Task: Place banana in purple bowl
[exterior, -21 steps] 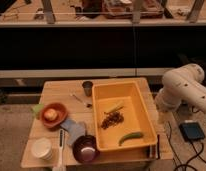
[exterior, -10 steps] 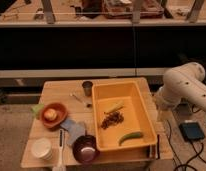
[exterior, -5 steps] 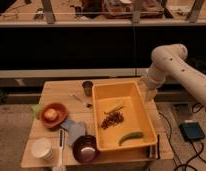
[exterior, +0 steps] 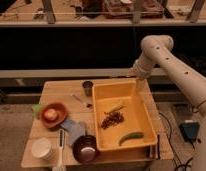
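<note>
- Wooden worktop (exterior: 52, 90) carries most things listed here; entries run from its left edge to its right.
- Far left: a small green item (exterior: 37, 109) sits just beside an orange bowl (exterior: 54, 114). The bowl has a pale round thing inside; I cannot tell what it is.
- Front left corner: white round container (exterior: 42, 148), upright.
- Just right of it: a pale-handled utensil (exterior: 61, 147) lies lengthwise, next to a blue-grey cloth (exterior: 72, 127).
- Purple bowl (exterior: 86, 149) stands near the front edge, just beside the front left corner of the yellow bin (exterior: 137, 111). The bowl is upright, with a paler inside.
- Behind it, near the back edge: a dark cup (exterior: 87, 88), and a thin utensil (exterior: 81, 100) lying at a slant in front of the cup.
- Yellow bin takes up the right half of the worktop.
- Banana (exterior: 115, 107) lies inside the bin, towards its middle and slanted, well apart from the purple bowl.
- Dark grape-like cluster (exterior: 112, 120) lies in the bin just in front of the banana.
- Green curved vegetable (exterior: 131, 136) lies in the bin near the front right.
- Pincer (exterior: 139, 81) hangs over the bin's back right corner, well above the banana, fingers spread, holding nothing.
- White arm (exterior: 157, 48) rises from the pincer and runs off to the right.
- On the floor, right: a blue box (exterior: 189, 131).
</note>
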### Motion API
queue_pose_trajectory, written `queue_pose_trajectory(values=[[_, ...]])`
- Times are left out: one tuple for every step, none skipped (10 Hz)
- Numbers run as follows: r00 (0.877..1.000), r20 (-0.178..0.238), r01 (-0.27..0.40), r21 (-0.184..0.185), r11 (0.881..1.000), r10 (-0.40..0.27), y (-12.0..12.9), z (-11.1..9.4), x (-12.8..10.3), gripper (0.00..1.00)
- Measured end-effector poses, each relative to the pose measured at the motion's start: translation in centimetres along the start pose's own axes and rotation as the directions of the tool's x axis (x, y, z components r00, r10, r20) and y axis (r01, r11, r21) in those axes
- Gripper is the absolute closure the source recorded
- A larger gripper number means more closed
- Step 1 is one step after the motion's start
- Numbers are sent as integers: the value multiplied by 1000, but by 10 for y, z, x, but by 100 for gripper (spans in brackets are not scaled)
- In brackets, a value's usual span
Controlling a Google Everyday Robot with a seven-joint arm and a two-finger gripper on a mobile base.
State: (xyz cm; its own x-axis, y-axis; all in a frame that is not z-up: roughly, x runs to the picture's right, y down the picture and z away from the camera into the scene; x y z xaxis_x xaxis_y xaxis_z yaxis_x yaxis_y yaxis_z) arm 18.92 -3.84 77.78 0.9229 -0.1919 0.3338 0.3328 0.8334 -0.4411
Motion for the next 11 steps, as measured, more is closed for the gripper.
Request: queue_pose_trajectory(values=[[1000, -1, -3, 0, 1000, 3, 1, 0, 2, 35], [1000, -1, -2, 0, 1000, 2, 1, 0, 1, 35], [1000, -1, 0, 0, 1000, 0, 0, 0, 0, 35], [1000, 0, 1, 0, 1000, -1, 0, 1, 0, 35], [1000, 0, 1, 0, 1000, -1, 0, 1, 0, 35], [1000, 0, 0, 0, 1000, 0, 0, 1, 0, 35], [1000, 0, 1, 0, 1000, -1, 0, 1, 0, 35], [1000, 0, 1, 0, 1000, -1, 0, 1, 0, 35], [1000, 3, 3, 1, 1000, -3, -1, 1, 0, 35], [1000, 16, 7, 0, 1000, -7, -1, 5, -1, 35], [999, 30, 15, -5, 1000, -15, -4, 16, -7, 35]])
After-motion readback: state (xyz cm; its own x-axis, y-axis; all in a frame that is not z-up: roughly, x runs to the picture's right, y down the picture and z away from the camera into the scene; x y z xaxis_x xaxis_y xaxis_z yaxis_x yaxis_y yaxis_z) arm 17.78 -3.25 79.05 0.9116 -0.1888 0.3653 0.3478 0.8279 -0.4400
